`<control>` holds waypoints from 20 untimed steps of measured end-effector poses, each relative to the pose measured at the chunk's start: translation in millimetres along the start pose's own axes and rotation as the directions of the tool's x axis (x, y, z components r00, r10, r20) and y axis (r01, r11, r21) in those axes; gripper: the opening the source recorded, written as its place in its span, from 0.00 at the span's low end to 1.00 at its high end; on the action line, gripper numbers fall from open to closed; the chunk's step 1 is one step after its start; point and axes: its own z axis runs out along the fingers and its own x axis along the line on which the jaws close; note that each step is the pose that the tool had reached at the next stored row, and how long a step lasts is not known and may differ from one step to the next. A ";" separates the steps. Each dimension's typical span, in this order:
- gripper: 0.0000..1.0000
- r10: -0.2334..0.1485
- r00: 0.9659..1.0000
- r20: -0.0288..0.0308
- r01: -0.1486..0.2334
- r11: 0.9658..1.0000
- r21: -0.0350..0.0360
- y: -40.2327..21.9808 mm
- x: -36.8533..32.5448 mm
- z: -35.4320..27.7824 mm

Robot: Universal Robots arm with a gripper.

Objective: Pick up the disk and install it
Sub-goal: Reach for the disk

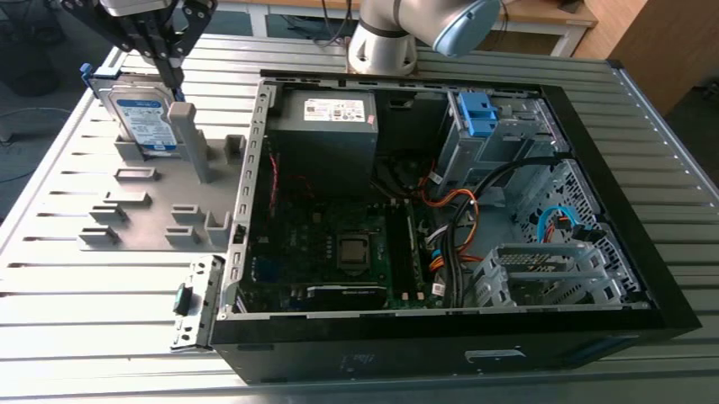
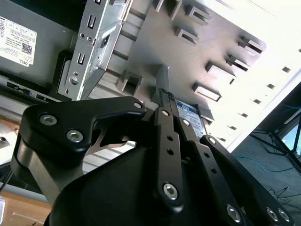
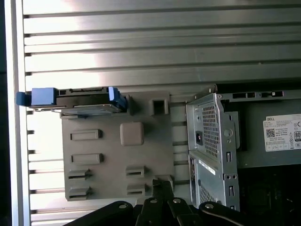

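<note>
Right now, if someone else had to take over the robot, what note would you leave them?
Hand: shut, holding nothing, above the grey holder plate, near the top of the disk in the exterior view.
Disk: standing upright in its slot on that plate, on the exterior view's left of the open computer case.
Done: nothing that shows; the disk is not yet picked up.
Left: picking it up and installing it.
</note>
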 end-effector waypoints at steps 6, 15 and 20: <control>0.11 0.000 1.000 0.000 0.000 1.000 0.000 -1.5 18.6 1.2; 0.11 0.000 1.000 0.000 0.000 1.000 0.000 -2.3 29.3 2.3; 0.11 0.000 1.000 0.000 0.000 1.000 0.000 -2.5 31.4 2.6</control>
